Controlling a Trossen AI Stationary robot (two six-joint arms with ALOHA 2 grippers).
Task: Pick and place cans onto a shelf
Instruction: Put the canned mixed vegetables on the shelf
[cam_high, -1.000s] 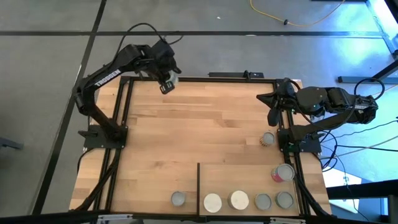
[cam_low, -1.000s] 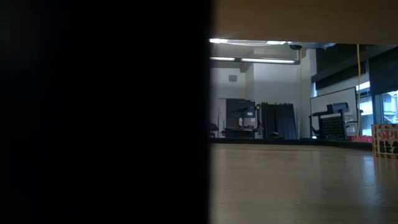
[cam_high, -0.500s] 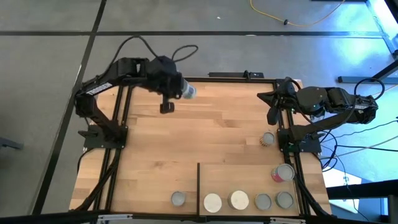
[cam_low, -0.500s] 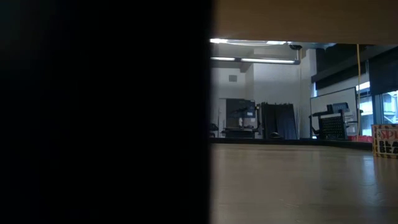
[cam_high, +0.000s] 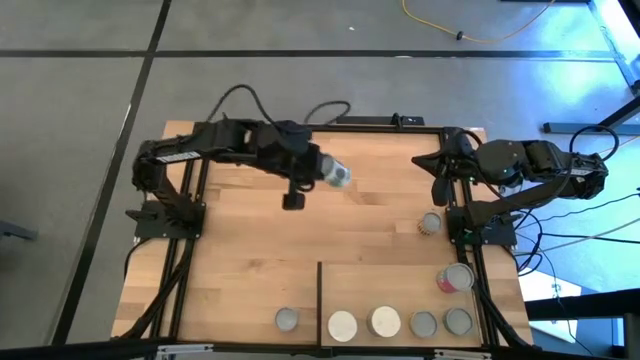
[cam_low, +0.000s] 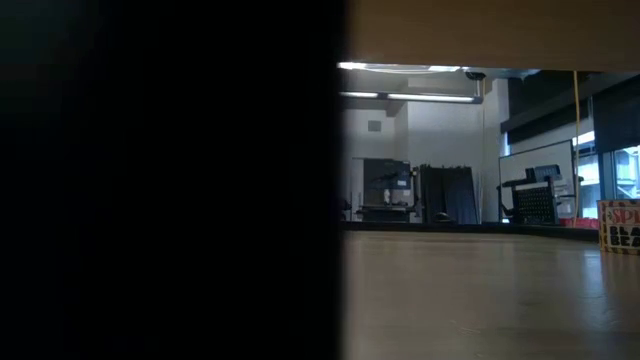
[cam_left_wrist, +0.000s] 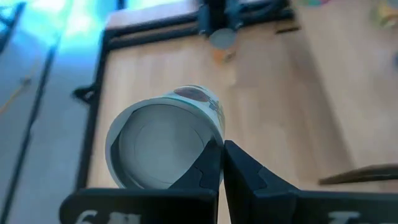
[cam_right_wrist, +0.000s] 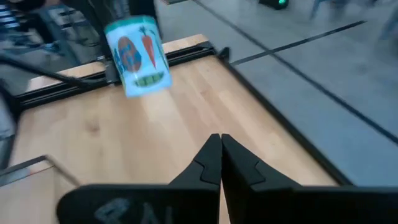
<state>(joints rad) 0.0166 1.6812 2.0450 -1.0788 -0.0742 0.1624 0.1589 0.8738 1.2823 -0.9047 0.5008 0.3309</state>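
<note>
My left gripper (cam_high: 322, 172) is shut on a teal can with a vegetable label (cam_high: 337, 175) above the far middle of the tabletop. The can also shows in the left wrist view (cam_left_wrist: 163, 144) and the right wrist view (cam_right_wrist: 137, 55). My right gripper (cam_high: 437, 172) is shut and empty at the far right edge. The shelf (cam_high: 395, 285), a light-wood panel behind a black strip, lies at the near right. Several cans stand on it: two whitish tops (cam_high: 342, 325) (cam_high: 384, 321), two grey tops (cam_high: 423, 323) (cam_high: 457, 320), and one with a red-pink side (cam_high: 455, 278). My left gripper holds the can at the rim of its hollow end (cam_left_wrist: 213, 142), which faces the wrist camera. One finger (cam_left_wrist: 205, 167) lies over the end face and the other (cam_left_wrist: 245, 169) outside the wall. The can is lifted clear of the table, lying tilted on its side.
One grey-topped can (cam_high: 287, 319) stands on the tabletop just left of the black strip (cam_high: 319, 300). Another (cam_high: 431, 222) stands near the right edge, by the right arm's base. The low view is mostly blocked by a dark shape; a labelled can (cam_low: 620, 226) shows at its right.
My left gripper has carried the can from the table's far left corner toward the right and near edges, over the far middle of the tabletop. The can stays held and clear of the table throughout.
</note>
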